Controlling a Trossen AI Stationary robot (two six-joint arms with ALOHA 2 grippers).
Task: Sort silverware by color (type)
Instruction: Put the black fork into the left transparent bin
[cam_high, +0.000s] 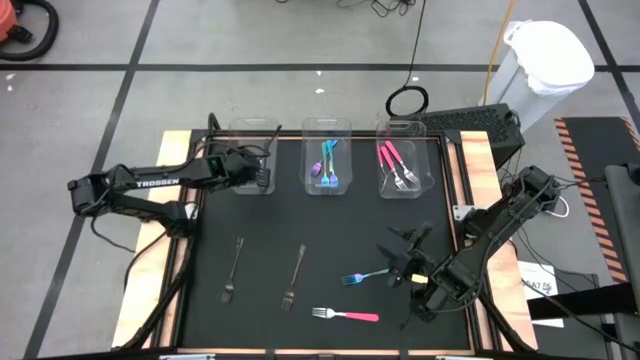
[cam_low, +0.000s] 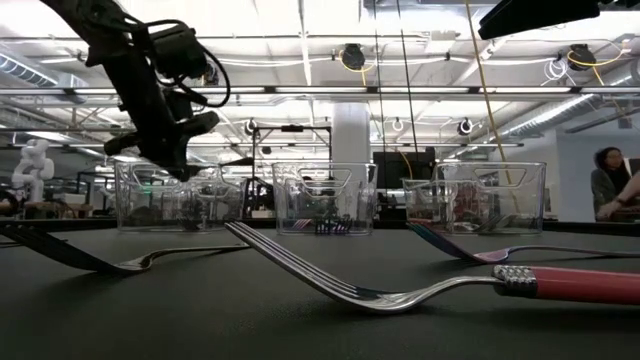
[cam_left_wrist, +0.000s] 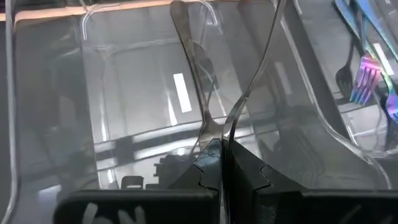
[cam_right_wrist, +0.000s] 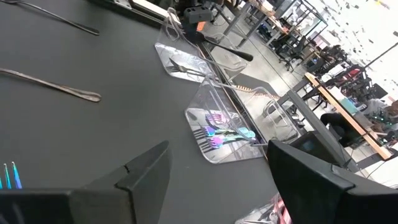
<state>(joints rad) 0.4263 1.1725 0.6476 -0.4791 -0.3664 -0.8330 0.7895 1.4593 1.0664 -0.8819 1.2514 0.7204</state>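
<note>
Your left gripper (cam_left_wrist: 221, 152) is over the left bin (cam_high: 252, 160), jaws closed on a grey fork (cam_left_wrist: 193, 68). Your right gripper (cam_high: 402, 262) waits with jaws open – just beside the blue fork (cam_high: 362, 276) on the table (cam_high: 330, 240), the pink fork (cam_high: 347, 316) near.

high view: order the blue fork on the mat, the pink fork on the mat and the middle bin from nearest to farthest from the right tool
1. Blue fork, just left of the right tool.
2. Pink fork, at the mat's near edge.
3. Middle bin, at the far edge.
</note>
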